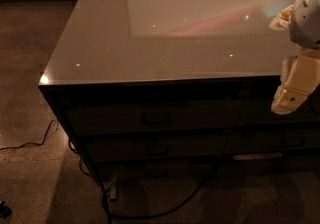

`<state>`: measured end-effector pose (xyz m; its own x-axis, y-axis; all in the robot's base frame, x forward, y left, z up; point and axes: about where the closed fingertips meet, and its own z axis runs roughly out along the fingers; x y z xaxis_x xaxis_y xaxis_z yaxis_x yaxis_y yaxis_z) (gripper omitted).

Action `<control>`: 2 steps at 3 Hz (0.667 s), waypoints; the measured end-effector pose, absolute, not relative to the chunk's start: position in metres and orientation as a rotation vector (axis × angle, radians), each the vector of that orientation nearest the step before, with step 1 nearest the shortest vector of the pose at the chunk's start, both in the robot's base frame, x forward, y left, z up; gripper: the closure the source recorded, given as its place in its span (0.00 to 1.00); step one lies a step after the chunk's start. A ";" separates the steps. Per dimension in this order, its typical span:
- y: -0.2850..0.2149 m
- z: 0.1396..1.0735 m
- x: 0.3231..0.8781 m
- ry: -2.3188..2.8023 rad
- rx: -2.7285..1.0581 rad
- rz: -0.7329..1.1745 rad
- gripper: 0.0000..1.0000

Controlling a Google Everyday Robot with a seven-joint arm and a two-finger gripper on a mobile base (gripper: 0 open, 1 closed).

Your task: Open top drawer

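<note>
top drawer point(195, 115) belongs to the largest thing here, a wide dark cabinet point(65, 103) whose glossy worktop point(100, 43) fills most of the view and reflects pale light. the drawer is the uppermost row of the front, directly under the worktop's edge. it looks fully shut, its face flush with the frame. below it are the lower drawer fronts point(190, 145), much alike and easy to confuse with it in the dim light.

the tool point(291, 93) hangs at the right edge of the view, higher than the worktop. it is well to the right of the drawer's middle and touches nothing visible. whether it is spread or clenched cannot be told from this angle.

the handle point(156, 117) is a small loop at the centre of the drawer front, and it is the only sensible place to take hold. i judge the drawer rigid and fairly heavy for its depth. it will likely slide straight on runners and may bind if pulled off-axis. the handle looks thin and smooth, so a shallow grip could slip. a cable point(30, 143) trails across the floor point(25, 68) to the left.
</note>
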<state>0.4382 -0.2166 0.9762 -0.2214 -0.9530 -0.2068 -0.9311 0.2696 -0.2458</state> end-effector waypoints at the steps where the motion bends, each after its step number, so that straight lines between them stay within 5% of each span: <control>1: -0.217 0.976 0.438 2.232 -1.725 -0.099 0.00; 2: -0.215 0.963 0.436 2.236 -1.750 -0.090 0.00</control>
<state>0.4359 -0.2146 0.9633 -0.2131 -0.9574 -0.1951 -0.9387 0.2560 -0.2311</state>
